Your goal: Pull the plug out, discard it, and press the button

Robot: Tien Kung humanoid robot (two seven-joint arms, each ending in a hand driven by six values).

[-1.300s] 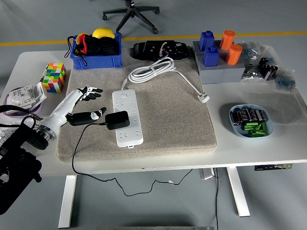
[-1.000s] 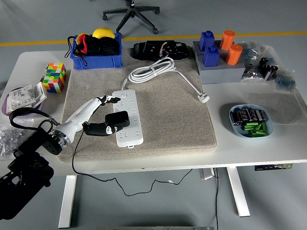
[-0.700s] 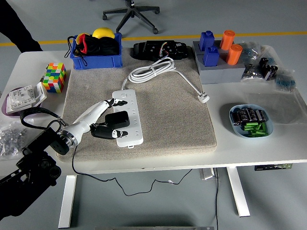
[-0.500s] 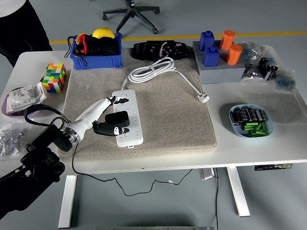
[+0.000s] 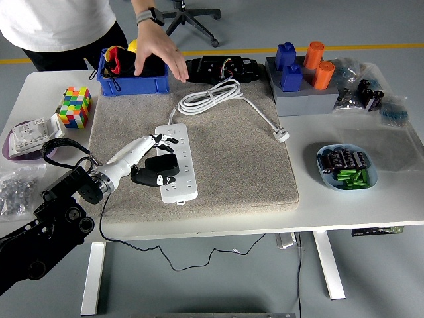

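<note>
A white power strip (image 5: 180,154) lies on a grey mat (image 5: 238,165). A black plug (image 5: 163,164) with a black cord (image 5: 106,215) sits in the strip's left side. My left hand (image 5: 154,159) reaches in from the lower left and is open around the plug, with the fingers (image 5: 161,140) over its far side and the thumb (image 5: 151,178) along its near side. The plug still sits on the strip. My right hand is out of view.
A person stands at the far left with a hand (image 5: 158,48) over the blue bin (image 5: 109,85). A colour cube (image 5: 74,107), a black device (image 5: 222,68), a grey block set (image 5: 305,99) and a battery bowl (image 5: 324,159) surround the mat, and the coiled white cable lies on it.
My left hand moved right from the mat's left side onto the plug and is still open around it. A person has come to the far side and reached a hand over the blue bin.
</note>
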